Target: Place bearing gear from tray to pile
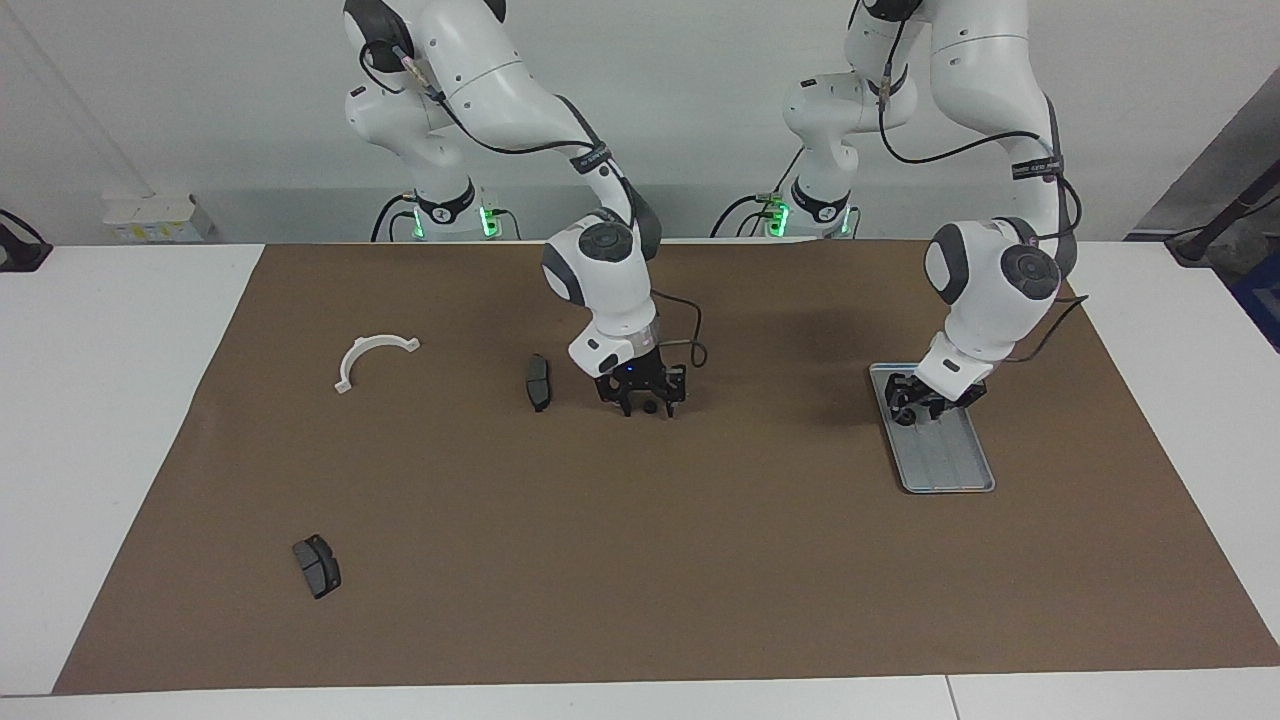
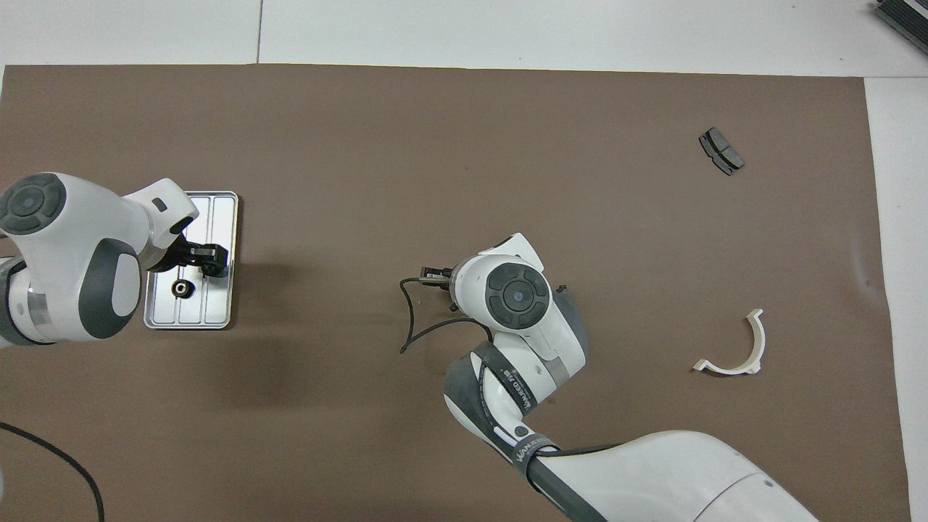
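Right claw (image 1: 648, 403) lowered mid-table, left claw (image 1: 916, 406) lowered, pointing straight down

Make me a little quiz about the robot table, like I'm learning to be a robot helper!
1. True or false: the white bracket lies on the tray.
2. Pick one: the left hand is over A) the tray, B) the white bracket, C) a brake pad.
3. Count: how many dark brake pads lie on the brown mat?

Key: 1 false (it lies on the mat). 2 A. 3 two.
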Controlling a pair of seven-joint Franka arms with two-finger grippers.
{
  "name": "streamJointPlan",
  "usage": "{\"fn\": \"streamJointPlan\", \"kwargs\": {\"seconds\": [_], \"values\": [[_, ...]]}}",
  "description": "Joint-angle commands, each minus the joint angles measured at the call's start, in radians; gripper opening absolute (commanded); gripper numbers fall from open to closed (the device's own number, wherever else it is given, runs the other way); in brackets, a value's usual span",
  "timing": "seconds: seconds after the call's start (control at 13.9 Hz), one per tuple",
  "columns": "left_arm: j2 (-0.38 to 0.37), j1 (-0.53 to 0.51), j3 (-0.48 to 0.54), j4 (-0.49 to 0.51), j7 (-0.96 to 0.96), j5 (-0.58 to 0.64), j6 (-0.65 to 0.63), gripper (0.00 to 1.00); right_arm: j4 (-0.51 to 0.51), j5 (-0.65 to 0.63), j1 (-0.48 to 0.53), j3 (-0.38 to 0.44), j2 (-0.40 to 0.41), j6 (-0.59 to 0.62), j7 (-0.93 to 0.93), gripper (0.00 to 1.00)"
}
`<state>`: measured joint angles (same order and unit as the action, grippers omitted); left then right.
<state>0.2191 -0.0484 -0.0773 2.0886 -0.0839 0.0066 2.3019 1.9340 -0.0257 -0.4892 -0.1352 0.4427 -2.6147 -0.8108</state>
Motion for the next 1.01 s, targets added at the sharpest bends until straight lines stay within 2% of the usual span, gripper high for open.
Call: {"fn": "streamJointPlan", "kwargs": {"seconds": [0.0,0.36,0.94], "values": [[-0.024,-0.002,0.001,0.034,-0.014,0.000,0.025,0.66,0.020,-0.022,-0.008,-0.007,-0.007,-0.015,-0.060,0.68],[-0.024,-0.002,0.001,0.034,-0.014,0.000,0.027,0.66,0.020,-0.022,-0.025,-0.007,-0.009,-0.015,-0.117,0.64],[-0.023,-0.007,0.001,0.034,-0.016,0.000,0.028,0.66,0.028,-0.022,-0.012,-0.007,-0.009,-0.013,-0.064,0.59]]}}
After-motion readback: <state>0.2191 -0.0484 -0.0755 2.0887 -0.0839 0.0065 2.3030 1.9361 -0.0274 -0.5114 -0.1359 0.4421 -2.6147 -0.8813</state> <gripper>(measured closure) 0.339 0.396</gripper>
